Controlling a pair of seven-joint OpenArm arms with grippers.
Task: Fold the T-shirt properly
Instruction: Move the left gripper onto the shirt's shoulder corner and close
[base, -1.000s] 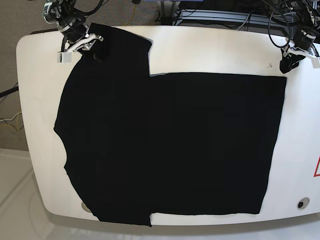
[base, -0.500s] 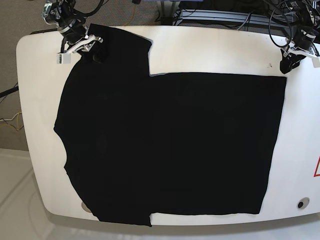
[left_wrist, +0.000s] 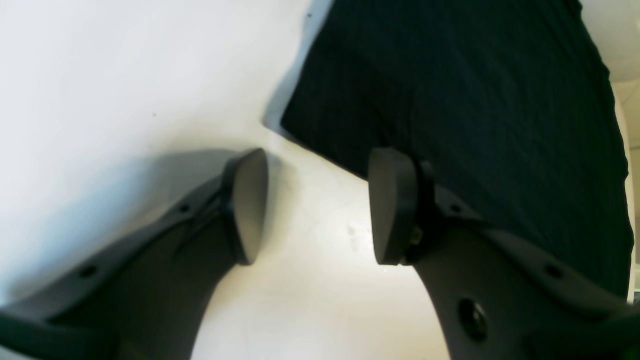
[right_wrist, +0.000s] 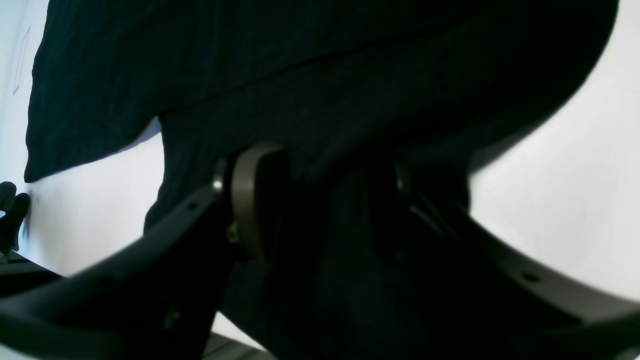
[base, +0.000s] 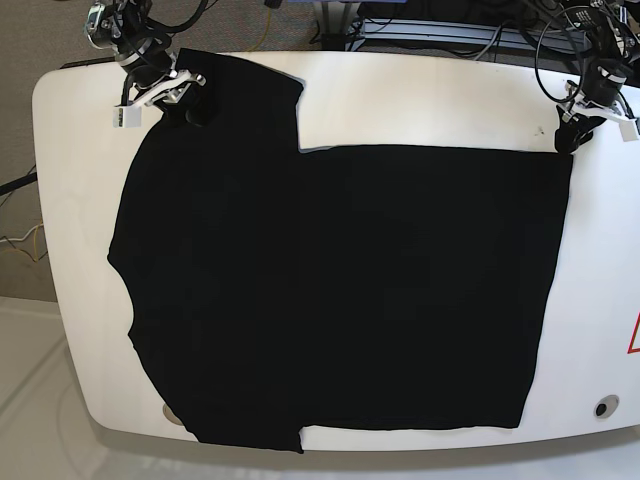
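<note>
The black T-shirt (base: 340, 290) lies spread flat on the white table (base: 420, 100), neck end to the left and hem to the right; no print shows. My right gripper (base: 190, 105) sits at the far-left sleeve. In the right wrist view its fingers stand wide apart with black cloth (right_wrist: 300, 75) filling the gap around the right gripper (right_wrist: 320, 205). My left gripper (base: 568, 135) hovers at the shirt's far-right corner. Seen from the left wrist, the left gripper (left_wrist: 317, 205) is open over bare table, with the shirt's corner (left_wrist: 475, 100) just ahead.
Cables and dark equipment (base: 450, 30) crowd the space behind the table's far edge. A red triangle mark (base: 634, 335) and a round hole (base: 601, 408) sit at the right end. The shirt's near sleeve reaches the table's front edge (base: 250, 440).
My left gripper has shifted slightly left and down toward the shirt's far-right corner. The right gripper has barely moved at the sleeve. The shirt lies as before.
</note>
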